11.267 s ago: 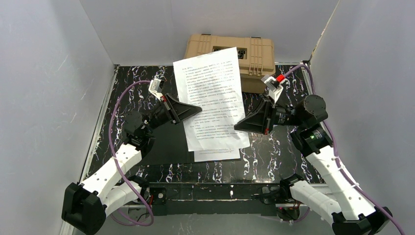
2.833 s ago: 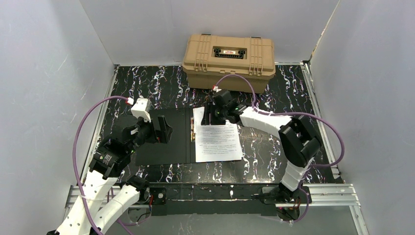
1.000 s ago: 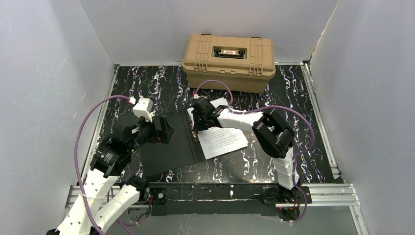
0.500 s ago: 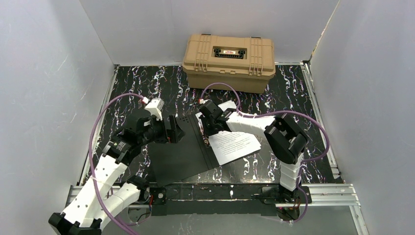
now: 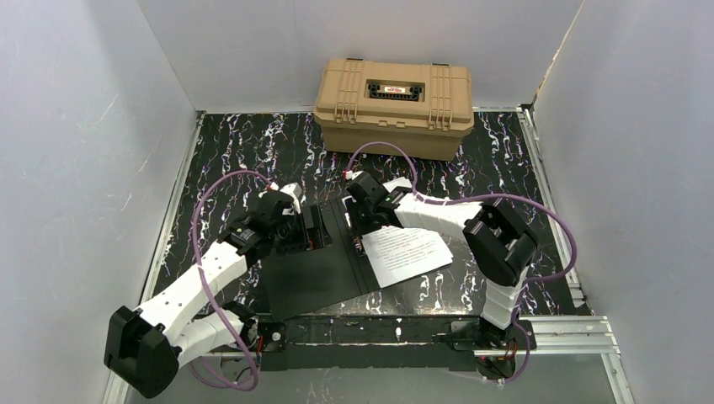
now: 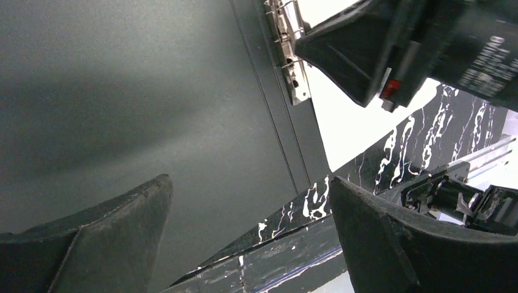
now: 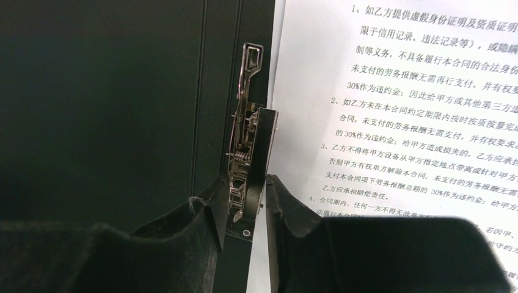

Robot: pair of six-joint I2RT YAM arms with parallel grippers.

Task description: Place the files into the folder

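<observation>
Marbled table [image 5: 253,143]: files [image 5: 408,252] on open folder [image 5: 316,273]; right gripper [image 7: 244,186] straddling clip [image 7: 247,122].

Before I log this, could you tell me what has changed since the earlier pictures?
The files came down from mid-air onto the right half of the open folder; both pincers released them. The folder then twisted counterclockwise. The right pincer now straddles the spine clip; the left pincer, open, moved in over the black left half. The tan case stayed put.

The folder [image 7: 110,91] shows a matt, smooth black inside; its clip [image 7: 244,159] is bright bare metal. The files [image 7: 391,110] are plain matt white paper. My right fingers [image 7: 183,232] look dull, faintly grainy black plastic.
</observation>
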